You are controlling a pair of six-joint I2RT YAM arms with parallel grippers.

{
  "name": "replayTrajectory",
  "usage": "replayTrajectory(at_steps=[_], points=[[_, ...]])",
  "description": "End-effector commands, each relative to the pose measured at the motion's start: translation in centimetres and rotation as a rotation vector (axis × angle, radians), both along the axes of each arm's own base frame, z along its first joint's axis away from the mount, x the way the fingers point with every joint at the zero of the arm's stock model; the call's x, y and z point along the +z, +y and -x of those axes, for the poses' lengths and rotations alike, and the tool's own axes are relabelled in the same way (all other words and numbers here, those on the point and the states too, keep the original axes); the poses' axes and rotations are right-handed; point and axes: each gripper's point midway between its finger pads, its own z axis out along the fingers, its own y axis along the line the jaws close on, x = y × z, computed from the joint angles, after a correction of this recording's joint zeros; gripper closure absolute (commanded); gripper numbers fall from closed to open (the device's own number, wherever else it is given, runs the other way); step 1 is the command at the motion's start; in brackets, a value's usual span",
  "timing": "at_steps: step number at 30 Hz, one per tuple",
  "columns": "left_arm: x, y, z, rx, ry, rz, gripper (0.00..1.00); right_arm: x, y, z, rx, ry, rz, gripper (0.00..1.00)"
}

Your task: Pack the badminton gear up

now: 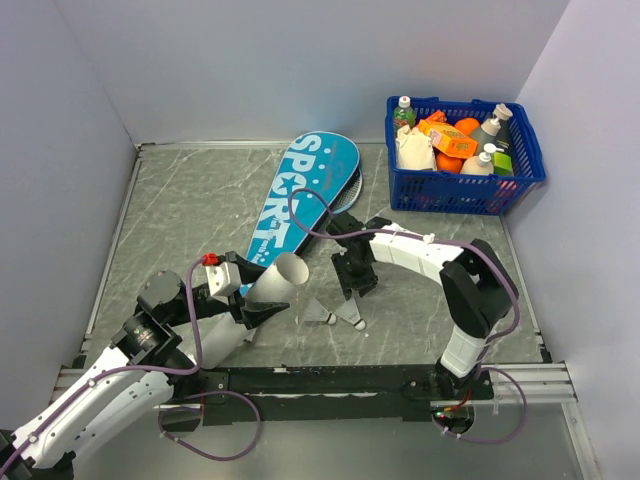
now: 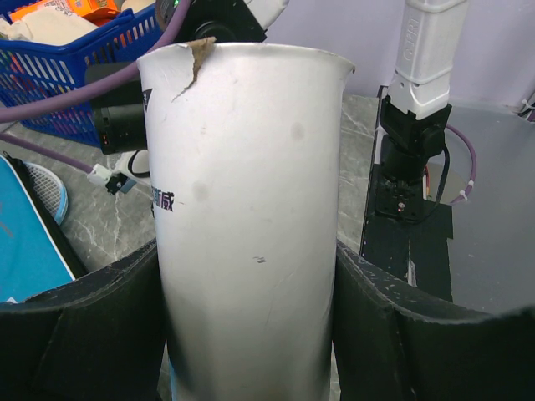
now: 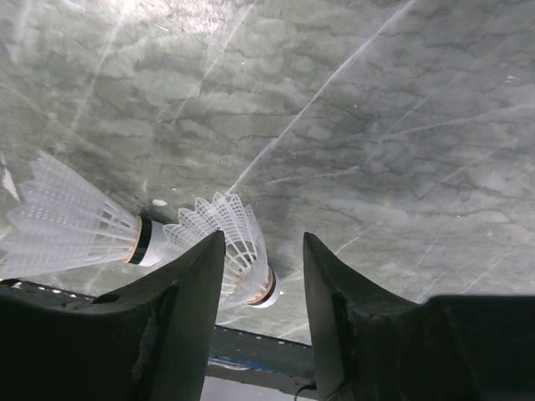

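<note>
Carefully now: the right pincer (image 3: 263,238) stands half-open, a shuttlecock (image 3: 242,255) on the desk (image 3: 376,125) lying just beside one finger, so centre over it before pinching lightly. The left pincer (image 2: 251,284) clamps the tube (image 2: 251,167).

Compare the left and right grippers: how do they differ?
The left gripper is clamped on the white tube; the right gripper has its fingers apart, gripping nothing. The left gripper angles its tube upward; the right gripper points down over a shuttlecock. Both have black fingers.
</note>
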Motion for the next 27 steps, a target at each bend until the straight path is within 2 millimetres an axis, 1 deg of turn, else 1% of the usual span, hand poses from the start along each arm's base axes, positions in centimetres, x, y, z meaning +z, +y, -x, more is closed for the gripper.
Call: replayTrajectory(at_steps=[1, 3, 4, 6, 7, 8, 11, 12, 14, 15, 17, 18, 19, 20, 22, 23, 24, 25, 26, 27], points=[[2.2, 0.1, 0.6, -0.02, -0.05, 0.055, 0.98, -0.9, -0.2, 1.0, 0.042, 0.053, 0.025, 0.59], [2.1, 0.1, 0.6, -0.017, -0.049, 0.054, 0.98, -1.1, -0.2, 1.2, 0.053, 0.067, 0.027, 0.69], [2.1, 0.0, 0.6, -0.02, -0.05, 0.055, 0.99, -1.1, -0.2, 1.3, 0.057, 0.072, 0.028, 0.81], [2.1, 0.1, 0.6, -0.017, -0.052, 0.055, 0.99, -1.0, -0.3, 1.4, 0.06, 0.072, 0.028, 0.95], [2.2, 0.1, 0.5, -0.015, -0.052, 0.055, 0.99, -0.9, -0.4, 1.4, 0.058, 0.068, 0.026, 1.0], [2.2, 0.1, 0.4, -0.012, -0.053, 0.055, 0.99, -0.7, -0.4, 1.4, 0.055, 0.062, 0.023, 1.0], [2.0, 0.1, 0.3, -0.004, -0.048, 0.05, 0.99, 0.7, -0.4, 0.7, 0.029, 0.006, 0.014, 1.0], [1.9, 0.1, 0.2, 0.001, -0.047, 0.049, 0.99, 1.7, -0.6, 0.2, 0.018, -0.035, 0.015, 1.0], [1.7, 0.0, -0.1, 0.008, -0.04, 0.045, 0.99, 3.0, -0.5, -0.3, -0.009, -0.078, -0.004, 1.0], [1.5, 0.0, -0.2, 0.011, -0.036, 0.044, 0.99, 4.3, -0.7, -0.7, -0.022, -0.128, -0.016, 1.0], [1.2, -0.2, -0.6, 0.019, -0.025, 0.037, 0.99, 5.5, -0.9, -1.0, -0.056, -0.176, -0.032, 1.0], [1.0, -0.3, -0.7, 0.02, -0.019, 0.032, 0.99, 6.7, -1.2, -1.0, -0.069, -0.213, -0.056, 1.0], [1.0, -0.4, -0.9, 0.023, -0.016, 0.028, 0.99, 7.2, -1.3, -1.1, -0.095, -0.241, -0.07, 1.0], [0.7, -0.6, -1.2, 0.027, -0.004, 0.018, 0.99, 8.6, -1.3, -1.1, -0.108, -0.282, -0.109, 1.0], [0.6, -0.7, -1.6, 0.037, 0.006, 0.01, 0.99, 9.3, -1.4, -0.9, -0.132, -0.319, -0.158, 1.0], [0.5, -0.8, -1.8, 0.042, 0.008, 0.01, 0.99, 10.6, -1.5, -0.7, -0.14, -0.361, -0.201, 1.0], [0.4, -0.8, -1.8, 0.043, 0.011, 0.01, 0.99, 10.6, -1.7, -0.5, -0.146, -0.372, -0.21, 1.0], [0.4, -0.8, -2.1, 0.053, 0.01, 0.01, 0.99, 11.1, -1.8, -0.5, -0.15, -0.392, -0.227, 1.0], [0.1, -0.9, -2.2, 0.057, 0.017, 0.002, 0.99, 12.3, -1.9, -0.4, -0.153, -0.428, -0.262, 1.0], [0.0, -0.8, -2.3, 0.062, 0.017, -0.005, 0.99, 12.9, -2.0, -0.4, -0.154, -0.447, -0.274, 1.0]])
